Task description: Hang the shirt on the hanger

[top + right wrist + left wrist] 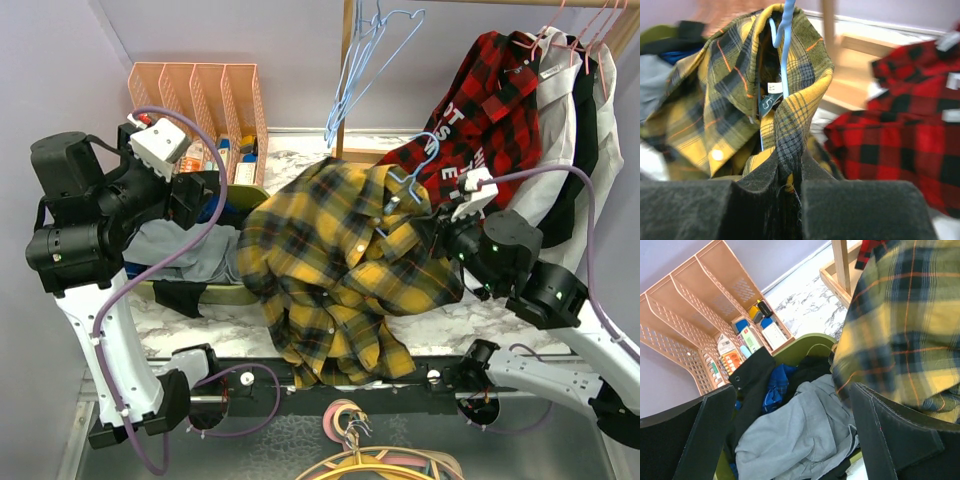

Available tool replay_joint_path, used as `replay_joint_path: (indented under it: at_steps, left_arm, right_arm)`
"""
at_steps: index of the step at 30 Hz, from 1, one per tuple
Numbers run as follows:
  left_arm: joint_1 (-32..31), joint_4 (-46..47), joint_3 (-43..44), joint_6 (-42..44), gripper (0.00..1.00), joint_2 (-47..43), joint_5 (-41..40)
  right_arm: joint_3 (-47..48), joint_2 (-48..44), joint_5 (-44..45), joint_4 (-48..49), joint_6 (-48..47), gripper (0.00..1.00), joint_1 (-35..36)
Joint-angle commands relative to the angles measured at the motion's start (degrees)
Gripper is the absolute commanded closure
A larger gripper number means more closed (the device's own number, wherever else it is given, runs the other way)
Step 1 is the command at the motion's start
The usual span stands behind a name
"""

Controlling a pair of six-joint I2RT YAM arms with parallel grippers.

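The yellow-and-dark plaid shirt (340, 265) hangs in the middle, draped down to the table's near edge. The light-blue hanger (412, 180) sits inside its collar, hook sticking up. In the right wrist view the hanger's neck (785, 45) rises between the collar flaps (805, 75). My right gripper (792, 177) is shut on the shirt's collar edge and holds it up. My left gripper (790, 440) is open and empty, hovering over a grey cloth (790, 435) at the left, with the shirt's side (905, 325) just to its right.
A green bin (240, 295) holds the grey cloth (175, 250) and dark and blue clothes. A pink file rack (200, 100) stands at the back left. A wooden rack post (347, 70) carries spare blue hangers (360, 60). A red plaid shirt (480, 110) hangs at the right.
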Motion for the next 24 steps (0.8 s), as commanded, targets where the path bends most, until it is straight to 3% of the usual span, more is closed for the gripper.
replay_joint_path:
  at_steps: [1,7,9,12,13,17,21,24]
  left_arm:
    - [1.8,1.5,0.9,-2.3,0.01,-1.8,1.5]
    - [4.7,2.1,-2.7,-2.6,0.01,-3.1,5.7]
    - [5.2,2.9,-3.3,-3.4,0.01,-3.1,7.0]
    - [6.3,6.6,-6.6,-6.8,0.01,-3.8,8.6]
    - [6.6,8.1,-8.2,-7.9,0.01,-4.1,8.2]
    - [7.0,11.3,-11.1,-10.8,0.01,-3.5,-0.4]
    - [7.0,12.2,-12.5,-10.7,0.01,-2.9,-11.1]
    - [7.0,13.9,-16.8,-11.1,0.01,-3.5,-12.4]
  right_arm:
    - [4.3,2.2,24.8,-8.7,0.1,0.99,-0.2]
    - [-0.3,8.2,32.4,5.5,-6.2,0.99,-1.6]
    - [3.1,13.0,30.7,7.2,-7.0,0.99,-9.1]
    - [8.6,17.7,12.0,9.6,-6.5,0.99,-28.4]
    - [10.4,18.8,10.4,11.0,-6.5,0.99,-31.3]
    - [18.9,24.4,14.5,11.6,-9.8,0.99,-33.1]
    - [25.4,26.7,8.1,12.8,-11.9,0.99,-34.6]
    - [26.7,27.0,6.2,15.1,-14.4,0.99,-34.6]
